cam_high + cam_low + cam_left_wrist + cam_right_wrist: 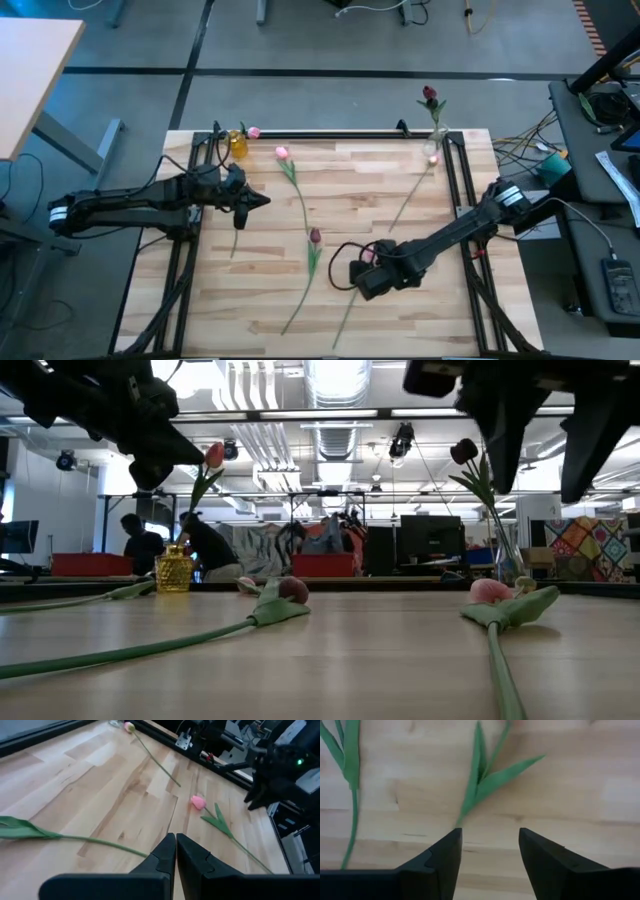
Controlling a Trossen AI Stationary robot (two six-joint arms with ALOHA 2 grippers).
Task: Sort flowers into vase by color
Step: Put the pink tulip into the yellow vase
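Observation:
Several tulips lie flat on the wooden table: a pink one, a maroon one, and another pink one by the clear vase, which holds a maroon tulip. The yellow vase holds a pink tulip. My right gripper hovers open over one more tulip's stem and leaves, fingers pointing down. My left gripper is shut above the table's left part, with a loose green stem lying below it.
Both vases stand at the table's far edge, by the black frame rail. A second stem lies beside the one under my right gripper. Bare wood shows along the near edge. People stand in the room behind.

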